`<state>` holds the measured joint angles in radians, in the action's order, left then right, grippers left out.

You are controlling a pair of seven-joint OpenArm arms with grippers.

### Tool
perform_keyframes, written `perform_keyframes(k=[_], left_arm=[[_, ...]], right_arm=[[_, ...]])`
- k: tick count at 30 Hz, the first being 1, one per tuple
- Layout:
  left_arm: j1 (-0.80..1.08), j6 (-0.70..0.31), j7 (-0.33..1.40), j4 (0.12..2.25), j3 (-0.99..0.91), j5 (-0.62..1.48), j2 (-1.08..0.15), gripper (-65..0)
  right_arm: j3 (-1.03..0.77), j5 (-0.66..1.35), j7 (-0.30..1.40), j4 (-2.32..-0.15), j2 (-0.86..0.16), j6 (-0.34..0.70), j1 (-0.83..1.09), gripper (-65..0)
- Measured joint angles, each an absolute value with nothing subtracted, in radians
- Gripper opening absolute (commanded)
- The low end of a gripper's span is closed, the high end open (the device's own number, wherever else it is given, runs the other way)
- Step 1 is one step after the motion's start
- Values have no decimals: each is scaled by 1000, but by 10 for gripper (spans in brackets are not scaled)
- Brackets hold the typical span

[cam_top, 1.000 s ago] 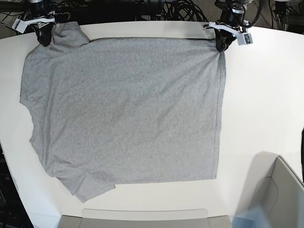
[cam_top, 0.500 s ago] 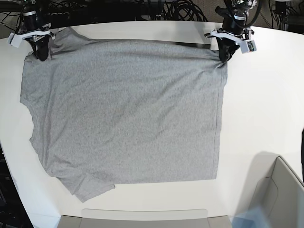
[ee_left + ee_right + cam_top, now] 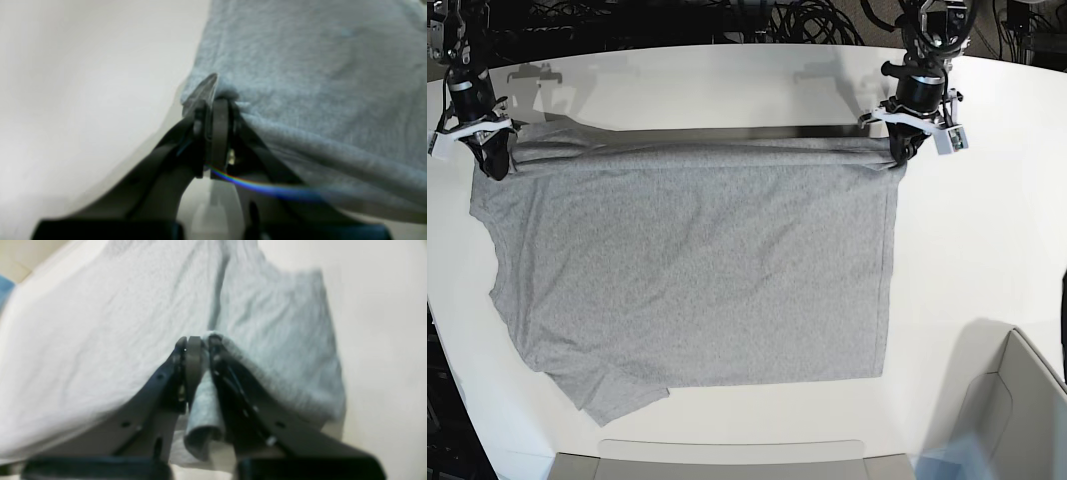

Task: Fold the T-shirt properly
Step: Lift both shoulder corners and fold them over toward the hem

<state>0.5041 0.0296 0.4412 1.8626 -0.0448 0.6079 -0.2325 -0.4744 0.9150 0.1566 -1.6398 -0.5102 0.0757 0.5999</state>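
The heather-grey T-shirt (image 3: 697, 270) lies plain side up on the white table (image 3: 987, 230). Its far edge is lifted and rolled toward the front. My left gripper (image 3: 900, 157) is shut on the shirt's far right corner. In the left wrist view the left gripper (image 3: 213, 100) pinches a tuck of the cloth (image 3: 317, 83). My right gripper (image 3: 495, 167) is shut on the far left corner by the sleeve. In the right wrist view the right gripper (image 3: 198, 343) holds a bunched fold of the shirt (image 3: 273, 330). No lettering shows.
A grey bin (image 3: 1002, 410) stands at the front right corner. A flat grey tray edge (image 3: 727, 460) runs along the table's front. Black cables (image 3: 807, 22) lie behind the table's far edge.
Both grippers have moved toward the front with the shirt's far edge, pulling it off the table's back edge and rolling it over the shirt's body.
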Motion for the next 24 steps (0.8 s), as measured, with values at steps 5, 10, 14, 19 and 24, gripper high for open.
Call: perform_keyframes(k=[5,10,14,19,24], left_arm=[[427,30,499,1863,-45,607,-232,-650],[387,34,524,1861,-45,607,-232,-650],[329,30,520,1816,-45,607,-232,-650],[283,30,524,1753,-44,611,-232,-650],[234,30,591,1733,-44,607,-231,-650]], right_arm=[[-477,806,254,-1638,-456,81,493,-650],[-480,720,293,-1634,-436,78,413,-650],[-476,673,331,-1617,-432,86,347,-650],[-473,612,353,-1544,-431,89,265,-650],[-472,559,356,-1475,-428,179,199,-650]])
